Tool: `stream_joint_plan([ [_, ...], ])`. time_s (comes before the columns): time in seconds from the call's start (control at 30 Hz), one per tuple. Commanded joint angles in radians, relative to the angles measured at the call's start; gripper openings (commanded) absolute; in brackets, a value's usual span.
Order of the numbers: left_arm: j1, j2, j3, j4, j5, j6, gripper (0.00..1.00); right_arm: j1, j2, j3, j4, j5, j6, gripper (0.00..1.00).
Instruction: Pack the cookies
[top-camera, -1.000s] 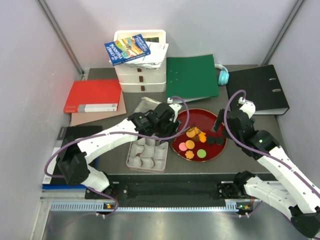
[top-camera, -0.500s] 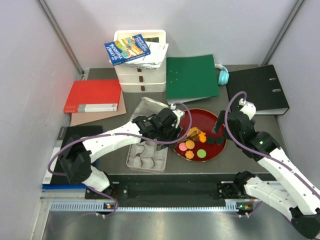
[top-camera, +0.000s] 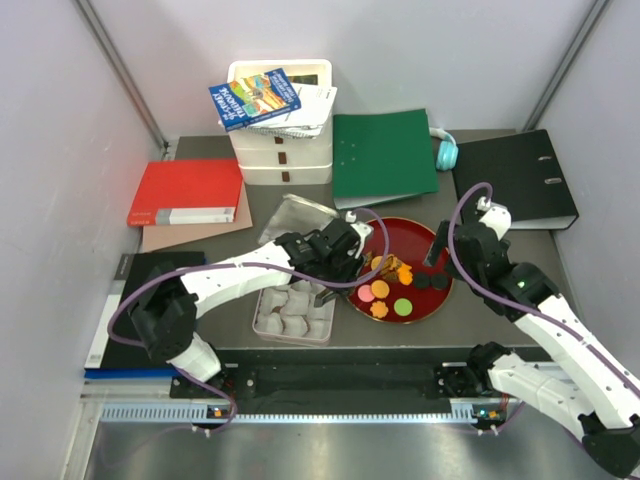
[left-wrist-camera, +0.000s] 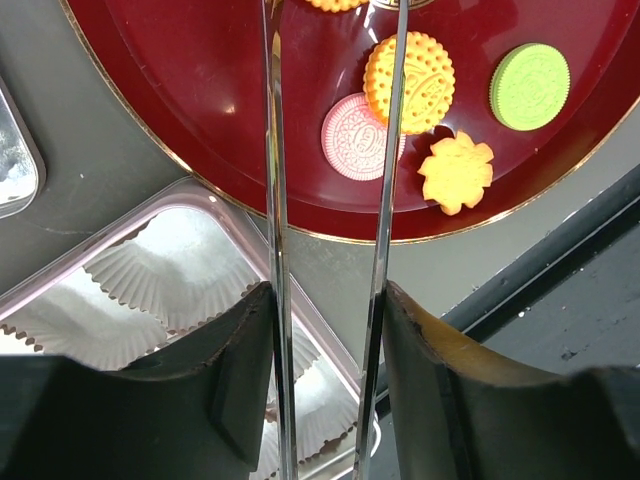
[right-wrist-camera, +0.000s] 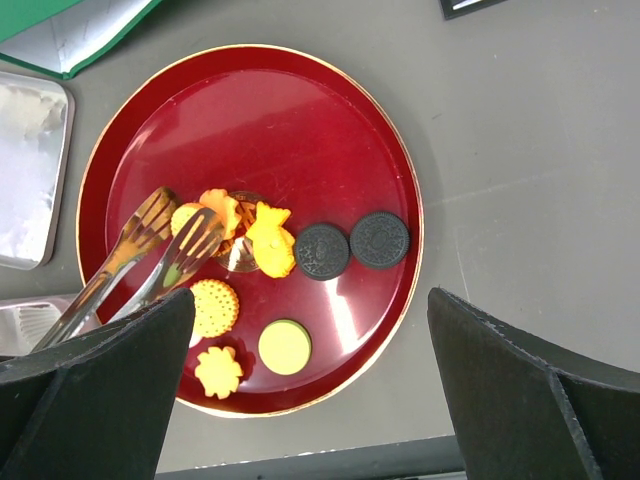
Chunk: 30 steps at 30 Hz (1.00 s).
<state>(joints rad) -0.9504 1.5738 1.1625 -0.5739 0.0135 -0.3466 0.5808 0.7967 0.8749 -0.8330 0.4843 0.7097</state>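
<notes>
The cookies lie on a red plate (top-camera: 395, 232): orange ones (top-camera: 380, 290), a pink one (top-camera: 366, 295), a green one (top-camera: 402, 307) and two black ones (top-camera: 430, 283). My left gripper (top-camera: 335, 258) is shut on metal tongs (left-wrist-camera: 272, 200). The tong tips (right-wrist-camera: 205, 232) are slightly apart over the orange pile (right-wrist-camera: 265, 240) at the plate's left. The left wrist view shows a pink cookie (left-wrist-camera: 350, 140), a round orange one (left-wrist-camera: 420, 80), a flower one (left-wrist-camera: 456, 172) and a green one (left-wrist-camera: 529, 86). My right gripper (right-wrist-camera: 310, 300) is open and empty above the plate's right side.
A tin (top-camera: 262, 325) of white paper cups (left-wrist-camera: 170, 270) sits left of the plate, with its silver lid (top-camera: 290, 215) behind it. At the back are white drawers with books (top-camera: 280, 130), a green folder (top-camera: 385, 155), a black binder (top-camera: 515, 180) and a red book (top-camera: 185, 192).
My left arm has moved down a little, lowering the tongs over the plate's left side. The right arm has hardly moved.
</notes>
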Motion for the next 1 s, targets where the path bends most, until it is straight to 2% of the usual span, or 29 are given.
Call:
stream_joint_plan([
  [0.0, -0.002, -0.011, 0.02, 0.04, -0.004, 0.008, 0.49, 0.008, 0.004, 0.009, 0.021, 0.014, -0.01, 0.99],
  [0.5, -0.002, -0.219, 0.206, -0.248, -0.208, 0.006, 0.47, 0.01, 0.065, 0.029, 0.087, -0.01, -0.035, 0.99],
  [0.77, -0.002, -0.325, 0.178, -0.489, -0.308, -0.106, 0.46, 0.01, 0.142, 0.045, 0.15, -0.052, -0.05, 0.99],
  [0.97, -0.002, -0.394, 0.128, -0.581, -0.33, -0.175, 0.45, 0.01, 0.182, 0.062, 0.172, -0.075, -0.052, 0.99],
])
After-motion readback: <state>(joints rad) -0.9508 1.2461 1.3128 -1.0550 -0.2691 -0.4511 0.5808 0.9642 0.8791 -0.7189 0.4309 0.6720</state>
